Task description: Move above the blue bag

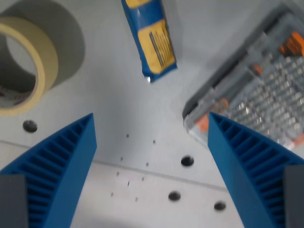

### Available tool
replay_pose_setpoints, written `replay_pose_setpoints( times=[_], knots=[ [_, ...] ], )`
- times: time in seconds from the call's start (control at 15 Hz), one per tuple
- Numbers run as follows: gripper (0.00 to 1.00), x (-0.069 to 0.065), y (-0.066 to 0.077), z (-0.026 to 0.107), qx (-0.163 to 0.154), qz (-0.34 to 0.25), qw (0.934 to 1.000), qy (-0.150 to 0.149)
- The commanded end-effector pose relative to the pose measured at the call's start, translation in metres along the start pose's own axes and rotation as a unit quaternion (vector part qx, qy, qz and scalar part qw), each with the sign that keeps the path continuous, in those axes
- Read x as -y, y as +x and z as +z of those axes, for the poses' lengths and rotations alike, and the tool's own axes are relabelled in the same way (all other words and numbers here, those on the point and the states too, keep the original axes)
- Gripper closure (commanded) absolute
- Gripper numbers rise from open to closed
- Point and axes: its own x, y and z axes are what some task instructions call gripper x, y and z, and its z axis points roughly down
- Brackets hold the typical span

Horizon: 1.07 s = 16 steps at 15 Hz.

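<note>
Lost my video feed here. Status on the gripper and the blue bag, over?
Gripper open, empty, over bare table. Blue bag ahead at top centre, not yet beneath. Tape roll on the wrist view's left, clear case right; path clear.

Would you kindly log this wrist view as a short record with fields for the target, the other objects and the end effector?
target: blue bag with yellow panels, top centre, lying on the table
left object: roll of tape, cream-coloured, at the wrist view's left
right object: clear plastic case with orange parts, at the wrist view's right
surface: grey table with holes
end effector: open, blue fingers apart, holding nothing, bag beyond the fingertips
</note>
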Motion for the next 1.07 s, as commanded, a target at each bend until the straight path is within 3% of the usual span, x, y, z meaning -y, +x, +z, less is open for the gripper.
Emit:
replay_pose_setpoints(
  times=[0.07,1.07],
  knots=[
    [0.00,0.000,0.019,0.012,0.015,-0.075,0.9971,0.005],
    [0.00,0.008,0.067,0.077,0.012,-0.135,0.9908,-0.001]
  ],
)
